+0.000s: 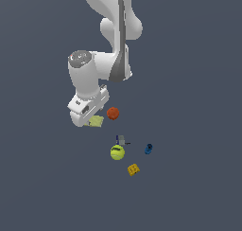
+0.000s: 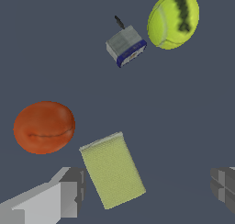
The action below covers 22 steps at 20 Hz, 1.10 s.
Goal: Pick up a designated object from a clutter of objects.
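The gripper [image 2: 147, 191] hung spread wide and empty over the pale yellow-green pad [image 2: 112, 170], beside the orange-red ball [image 2: 44, 126]. The pad looked light, thin and probably soft; pinching across its narrower edges seemed wisest.

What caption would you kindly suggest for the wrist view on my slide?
Open gripper flanking the thin flat pale yellow-green rectangular pad, beside an orange-red ball.

You had the orange-red ball [image 1: 113, 113] crowding the pale pad [image 1: 96, 121] at its two o'clock; toward seven o'clock the floor [image 1: 42, 178] lay free.
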{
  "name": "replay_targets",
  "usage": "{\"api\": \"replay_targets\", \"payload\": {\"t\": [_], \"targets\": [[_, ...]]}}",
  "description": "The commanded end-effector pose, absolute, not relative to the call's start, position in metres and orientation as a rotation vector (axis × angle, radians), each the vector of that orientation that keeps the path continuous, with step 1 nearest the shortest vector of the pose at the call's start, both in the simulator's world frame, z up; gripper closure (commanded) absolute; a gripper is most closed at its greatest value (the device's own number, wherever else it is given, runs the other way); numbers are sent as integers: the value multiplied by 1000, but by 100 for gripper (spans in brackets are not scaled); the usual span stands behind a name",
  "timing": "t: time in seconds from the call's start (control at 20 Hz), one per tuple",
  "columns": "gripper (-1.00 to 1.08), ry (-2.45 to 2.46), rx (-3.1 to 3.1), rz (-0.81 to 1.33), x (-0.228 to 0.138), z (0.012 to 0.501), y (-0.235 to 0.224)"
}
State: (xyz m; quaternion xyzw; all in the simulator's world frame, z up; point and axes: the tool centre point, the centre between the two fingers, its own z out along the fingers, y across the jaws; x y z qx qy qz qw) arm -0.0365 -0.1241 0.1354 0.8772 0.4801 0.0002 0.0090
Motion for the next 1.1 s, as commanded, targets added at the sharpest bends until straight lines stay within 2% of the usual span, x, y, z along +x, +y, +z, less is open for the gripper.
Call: {"api": "replay_targets", "payload": {"t": [0.0, 1.05], "targets": [[-92, 1573, 2701, 0, -42, 126, -129], [-92, 2028, 2397, -1, -85, 64, -158]]}}
